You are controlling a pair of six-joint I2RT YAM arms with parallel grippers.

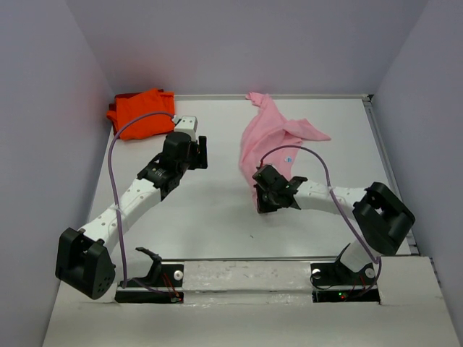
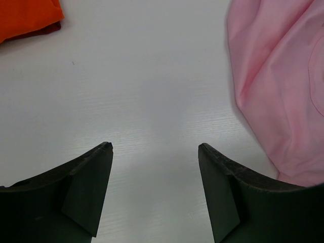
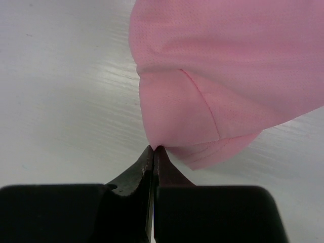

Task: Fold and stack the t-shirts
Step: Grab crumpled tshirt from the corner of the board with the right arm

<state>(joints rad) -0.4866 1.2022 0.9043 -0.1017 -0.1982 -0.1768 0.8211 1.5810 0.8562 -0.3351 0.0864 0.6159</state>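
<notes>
The light pink t-shirt (image 1: 271,137) lies crumpled on the table from the back centre toward the middle. It also shows in the left wrist view (image 2: 276,76) and the right wrist view (image 3: 223,66). My right gripper (image 3: 153,148) is shut, pinching the near edge of the pink shirt; in the top view it (image 1: 262,189) sits at the shirt's near end. The bright orange t-shirt (image 1: 141,113) lies folded at the back left corner, and its edge shows in the left wrist view (image 2: 25,17). My left gripper (image 2: 154,147) is open and empty above bare table, between the two shirts (image 1: 204,152).
White walls close in the table on the left, back and right. A metal rail (image 1: 383,155) runs along the table's right edge. The arm bases and cables sit at the near edge (image 1: 246,278).
</notes>
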